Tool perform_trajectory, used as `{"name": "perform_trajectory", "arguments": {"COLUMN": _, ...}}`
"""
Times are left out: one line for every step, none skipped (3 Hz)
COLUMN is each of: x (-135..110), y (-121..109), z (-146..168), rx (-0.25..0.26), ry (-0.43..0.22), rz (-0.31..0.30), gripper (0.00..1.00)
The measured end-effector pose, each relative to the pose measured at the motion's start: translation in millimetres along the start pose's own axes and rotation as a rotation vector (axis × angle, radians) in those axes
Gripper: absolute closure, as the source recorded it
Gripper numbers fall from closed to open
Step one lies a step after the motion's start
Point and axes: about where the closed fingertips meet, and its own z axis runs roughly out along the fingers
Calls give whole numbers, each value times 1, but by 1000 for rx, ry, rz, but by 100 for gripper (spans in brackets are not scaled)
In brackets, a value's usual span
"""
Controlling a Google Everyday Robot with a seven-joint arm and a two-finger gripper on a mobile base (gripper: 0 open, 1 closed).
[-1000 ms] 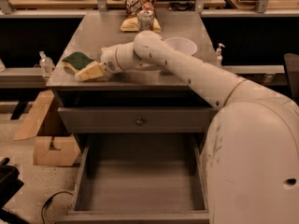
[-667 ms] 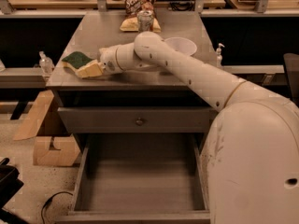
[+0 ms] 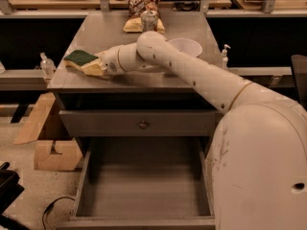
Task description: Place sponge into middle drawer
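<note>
Clamping sponge [image 3: 82, 61], gripper [image 3: 99, 66] at countertop [image 3: 103, 32] edge, middle drawer [image 3: 144, 193] open below

The sponge [image 3: 85, 63] is yellow with a dark green top. It sits near the front left corner of the cabinet top [image 3: 144, 37], tipped a little, with its green side facing up. The gripper [image 3: 101, 66] is right at the sponge's right end, touching it. The middle drawer [image 3: 144, 188] is low down and pulled wide open. It is a grey box with a flat floor and low walls.
</note>
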Motion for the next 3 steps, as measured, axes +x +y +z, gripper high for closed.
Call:
{"name": "perform_trajectory", "arguments": {"x": -1, "y": 0, "z": 0, "rx": 0, "ry": 0, "rz": 0, "gripper": 100}}
{"name": "perform_trajectory", "arguments": {"x": -6, "y": -1, "z": -2, "rx": -10, "ry": 6, "rz": -9, "gripper": 100}}
{"name": "perform_trajectory", "arguments": {"x": -26, "y": 3, "z": -19, "rx": -32, "ry": -7, "rz": -37, "gripper": 100}}
